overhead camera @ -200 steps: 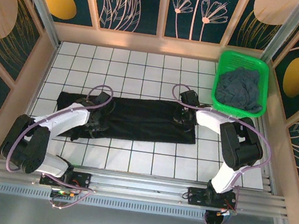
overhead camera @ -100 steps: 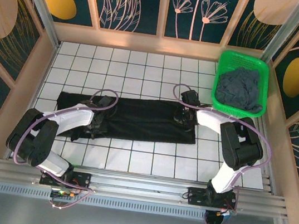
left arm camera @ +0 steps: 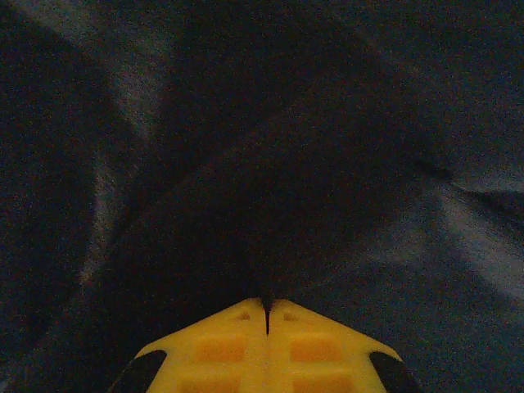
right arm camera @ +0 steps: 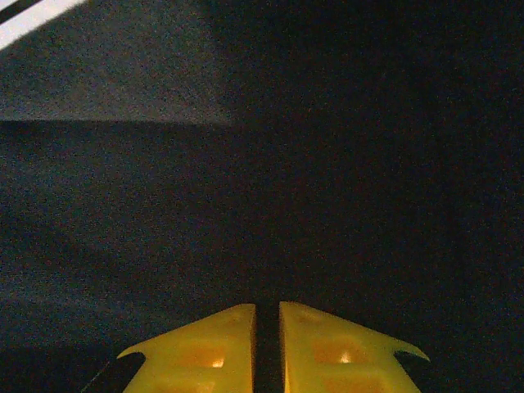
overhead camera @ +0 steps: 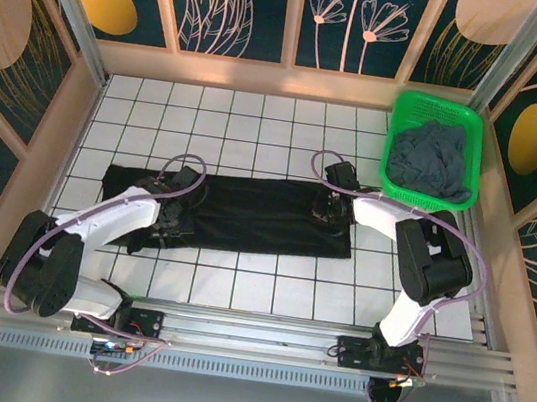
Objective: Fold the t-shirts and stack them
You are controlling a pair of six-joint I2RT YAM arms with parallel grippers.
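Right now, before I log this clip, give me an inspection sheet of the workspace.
Surface: white tiled table.
Job's things: black t-shirt lying as a long strip; grey-blue t-shirt crumpled in green basket.
Clutter: nothing seen.
Grippers: left pincer shut on the black t-shirt; right pincer part open on its right end.
Cables: purple cables loop above both arms.
Surroundings: floral wall panels.

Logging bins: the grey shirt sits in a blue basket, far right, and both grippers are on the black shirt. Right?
No: the top view shows a green basket, not blue. The grey shirt sits in it; left gripper and right gripper are on the black shirt.
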